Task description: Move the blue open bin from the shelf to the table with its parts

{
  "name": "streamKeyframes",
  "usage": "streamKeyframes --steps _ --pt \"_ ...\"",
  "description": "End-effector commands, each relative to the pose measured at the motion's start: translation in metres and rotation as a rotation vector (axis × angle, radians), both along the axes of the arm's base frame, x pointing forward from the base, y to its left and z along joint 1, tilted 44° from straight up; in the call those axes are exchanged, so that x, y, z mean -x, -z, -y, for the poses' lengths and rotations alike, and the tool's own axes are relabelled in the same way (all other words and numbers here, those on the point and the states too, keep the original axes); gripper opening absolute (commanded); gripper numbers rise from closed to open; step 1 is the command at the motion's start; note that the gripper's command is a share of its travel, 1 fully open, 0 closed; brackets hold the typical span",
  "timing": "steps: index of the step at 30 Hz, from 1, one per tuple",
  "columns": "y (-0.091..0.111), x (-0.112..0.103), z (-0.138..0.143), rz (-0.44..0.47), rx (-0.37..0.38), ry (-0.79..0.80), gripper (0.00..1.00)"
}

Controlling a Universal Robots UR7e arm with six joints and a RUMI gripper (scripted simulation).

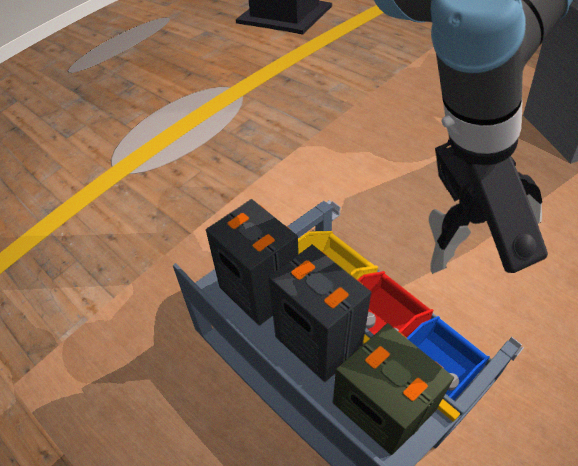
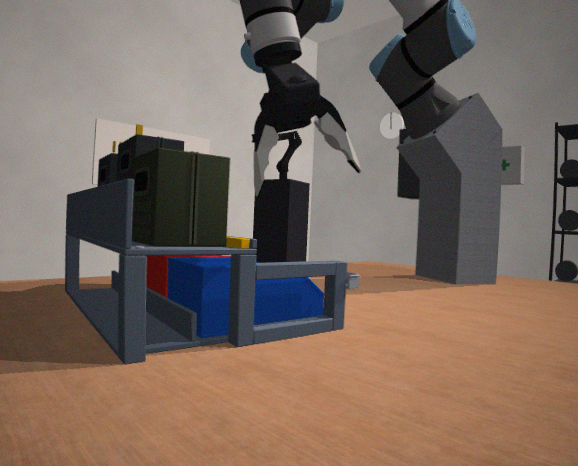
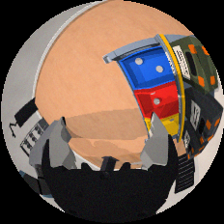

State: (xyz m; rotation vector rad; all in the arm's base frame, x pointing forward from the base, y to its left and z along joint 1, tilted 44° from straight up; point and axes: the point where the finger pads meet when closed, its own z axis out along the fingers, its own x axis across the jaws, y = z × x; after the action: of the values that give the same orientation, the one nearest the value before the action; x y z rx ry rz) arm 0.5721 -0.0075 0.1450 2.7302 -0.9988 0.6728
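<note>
The blue open bin (image 1: 447,350) (image 2: 279,300) (image 3: 145,68) sits upright on the lower level of the grey shelf (image 1: 219,320) (image 2: 99,215) (image 3: 113,55), at its end, next to a red bin (image 1: 395,300) (image 3: 154,97). Two small grey parts (image 3: 139,61) lie in the blue bin. My gripper (image 1: 482,235) (image 2: 307,180) (image 3: 106,115) is open and empty. It hangs high above the table (image 1: 530,350) (image 2: 379,375), beyond the shelf's open side and apart from the bins.
A yellow bin (image 1: 337,248) stands beside the red one. Two black cases (image 1: 249,250) (image 1: 319,300) and a green case (image 1: 389,385) (image 2: 179,197) stand on the upper shelf above the bins. The robot's grey base (image 2: 455,210) stands behind.
</note>
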Motion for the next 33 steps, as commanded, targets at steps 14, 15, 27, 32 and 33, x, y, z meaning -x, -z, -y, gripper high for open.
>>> streamKeyframes --steps 14,15,27,32,33 --pt "-0.002 -0.022 -0.005 0.042 0.136 -0.172 1.00" --pt "-0.003 -0.023 -0.006 0.043 0.144 -0.181 1.00" --pt "-0.004 -0.031 -0.009 0.059 0.212 -0.257 1.00" --pt "-0.005 -0.034 -0.011 0.065 0.242 -0.288 1.00" --pt "-0.006 -0.035 -0.011 0.066 0.247 -0.293 1.00"
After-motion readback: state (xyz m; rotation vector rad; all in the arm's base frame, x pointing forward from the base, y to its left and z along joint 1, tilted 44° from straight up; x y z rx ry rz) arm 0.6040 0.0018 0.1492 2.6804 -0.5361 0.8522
